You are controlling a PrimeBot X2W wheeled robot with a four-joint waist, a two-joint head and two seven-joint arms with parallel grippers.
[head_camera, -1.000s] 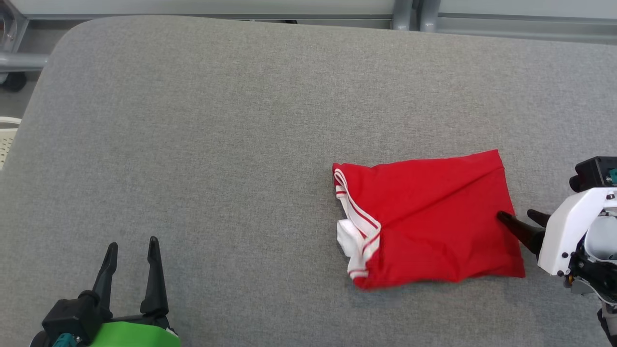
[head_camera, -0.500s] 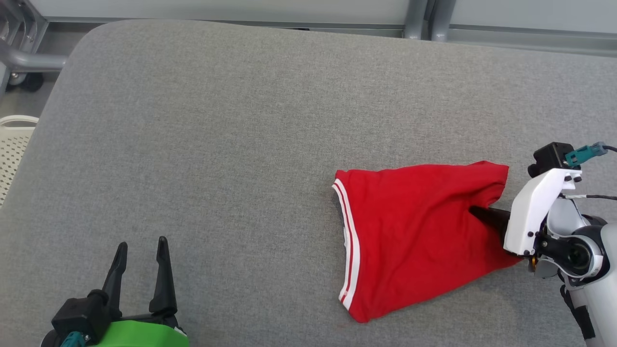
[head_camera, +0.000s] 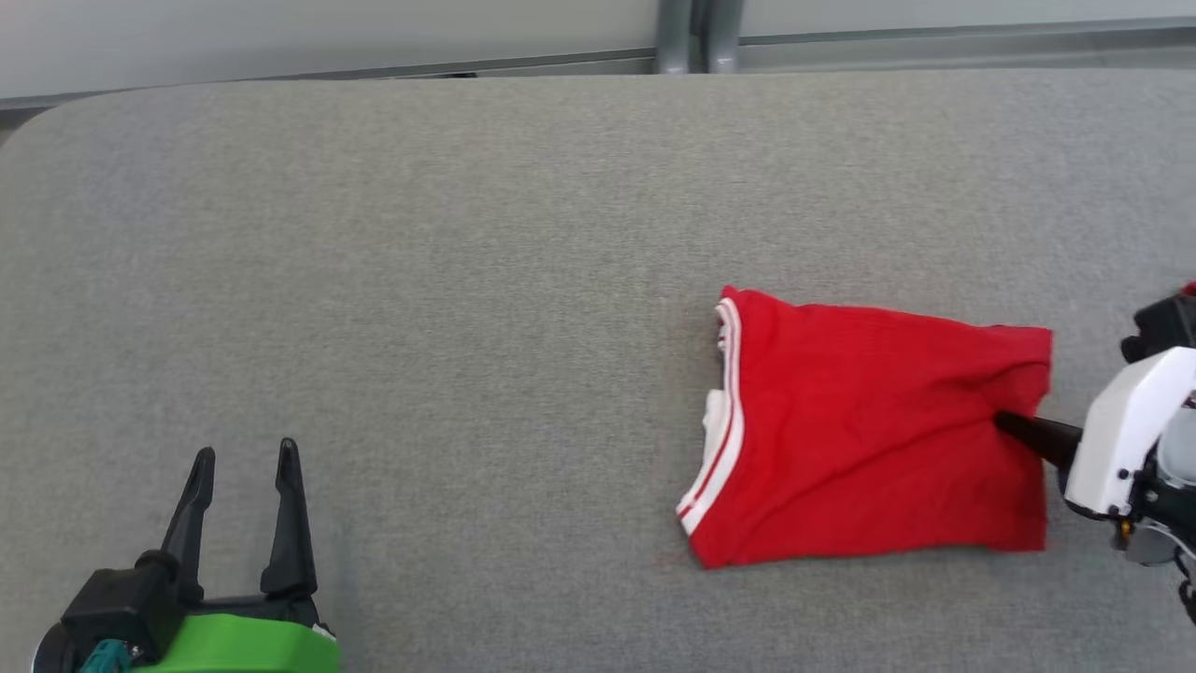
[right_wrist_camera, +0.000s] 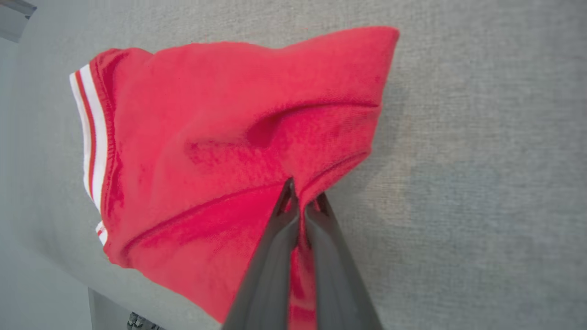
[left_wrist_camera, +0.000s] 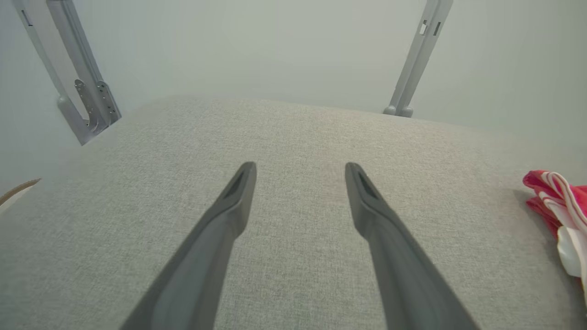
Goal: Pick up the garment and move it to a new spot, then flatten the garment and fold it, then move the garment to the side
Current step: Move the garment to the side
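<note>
Red cloth is now pinched between the closed fingers of the right hand, at the middle of the right edge of the garment. A second ago those fingers were spread apart at that same edge; since then they have been brought together on the fabric. The grip is confirmed in the right wrist view, where creases are drawn in toward the fingertips and the nearby edge appears raised a little above its shadow.

The garment's outline has been altered too: a diagonal crease still runs across the cloth, but the white-striped hem on the left is straighter. The head camera has been turned meanwhile, so any shift across the surface cannot be judged from the framing alone.

The garment is found right of centre on the grey worktop, most of it resting flat. The left hand is held wide open and empty at the near left, well apart from the cloth.

A grasp is thus judged secured, so a lift or drag to another spot is made possible. With a single pinch point, the loose layers could be expected to fall open.
</note>
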